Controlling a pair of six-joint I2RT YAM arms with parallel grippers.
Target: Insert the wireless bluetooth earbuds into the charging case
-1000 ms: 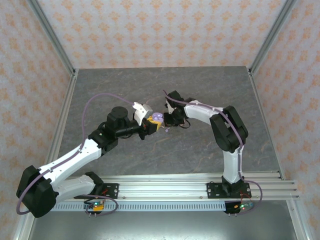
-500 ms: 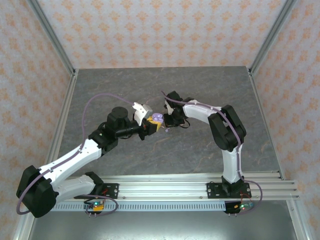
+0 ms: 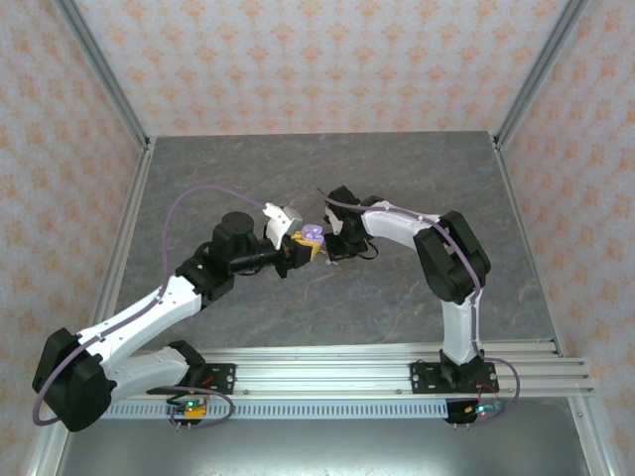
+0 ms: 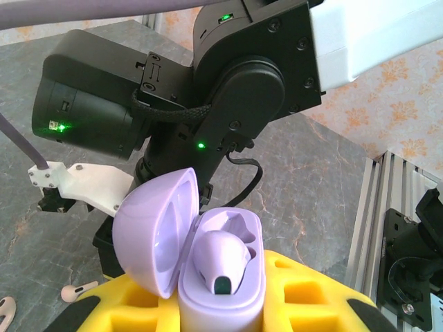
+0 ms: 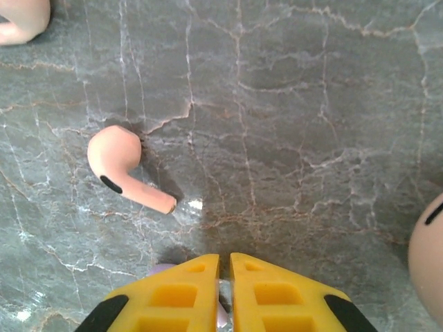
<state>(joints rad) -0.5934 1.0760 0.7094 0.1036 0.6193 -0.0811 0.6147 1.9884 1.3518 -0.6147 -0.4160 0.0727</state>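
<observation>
Jaws of left gripper [image 3: 301, 248] are clamping the open case [image 4: 228, 290] for loading; I'm hovering right gripper [image 5: 224, 290] closed, pink earbud [image 5: 124, 169] at 10 o'clock.

grey marbled tabletop [image 3: 327, 307], peach floral-patterned walls [image 3: 327, 59], metal corner posts [image 3: 104, 74].

Charging case [image 4: 221, 277]: we find it mid-table, held between the left gripper's [image 3: 303, 247] fingers, lid swung to its left.
Seated earbud [image 4: 220, 259]: in the case's well.
Right gripper [image 5: 224, 290]: just right of the case.
Loose earbud [image 5: 128, 169]: on the table [image 5: 311, 138], ahead-left of the right fingertips.
Second loose earbud [image 5: 21, 21]: farther left, beyond it.
</observation>
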